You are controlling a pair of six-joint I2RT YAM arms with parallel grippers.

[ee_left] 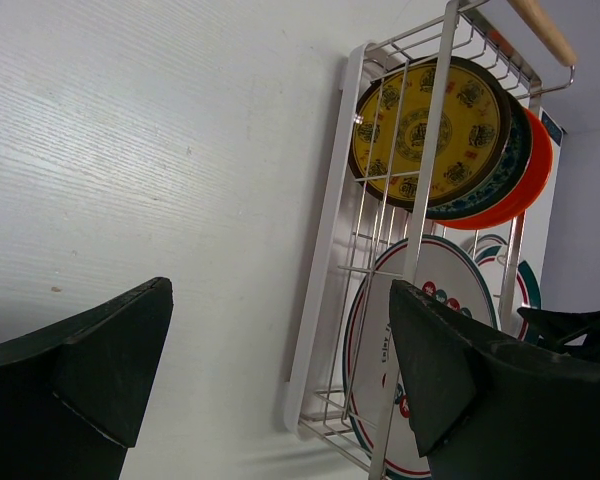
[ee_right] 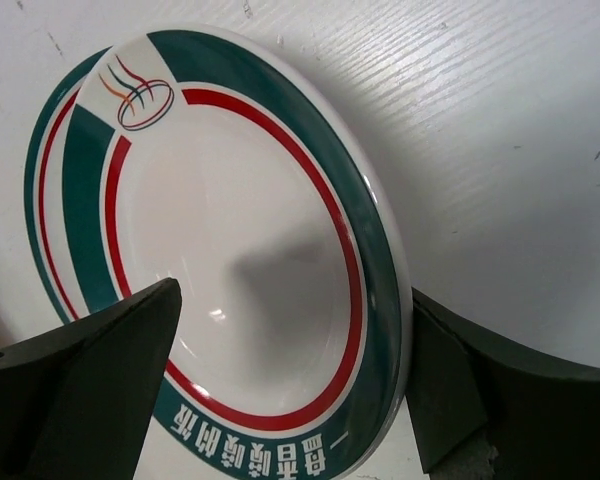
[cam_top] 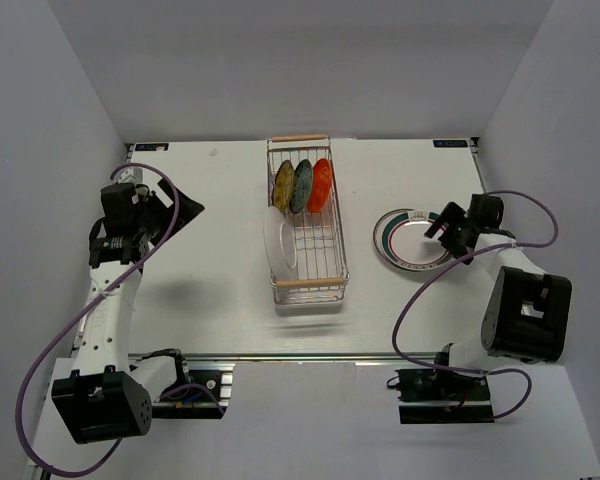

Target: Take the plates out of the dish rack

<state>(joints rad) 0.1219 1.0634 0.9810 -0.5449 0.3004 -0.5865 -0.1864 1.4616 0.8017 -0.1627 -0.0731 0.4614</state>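
Observation:
The dish rack [cam_top: 307, 270] stands mid-table. At its far end stand three small plates: yellow-olive [cam_top: 284, 185], grey-blue [cam_top: 301, 186] and orange [cam_top: 320, 184]. A larger white plate [cam_top: 278, 241] stands at its near left. The left wrist view shows the rack [ee_left: 325, 260], the yellow plate [ee_left: 425, 130], the orange plate [ee_left: 538, 170] and the white plate [ee_left: 435, 330]. Two teal-rimmed plates lie stacked flat on the table to the right. My right gripper [cam_top: 448, 228] is open, its jaws either side of the upper plate's rim [ee_right: 380, 260]. My left gripper [cam_top: 180, 208] is open and empty, left of the rack.
White walls close in the table on the left, back and right. The rack's wooden handle bars [cam_top: 299, 139] sit at its short ends. Purple cables loop beside both arms.

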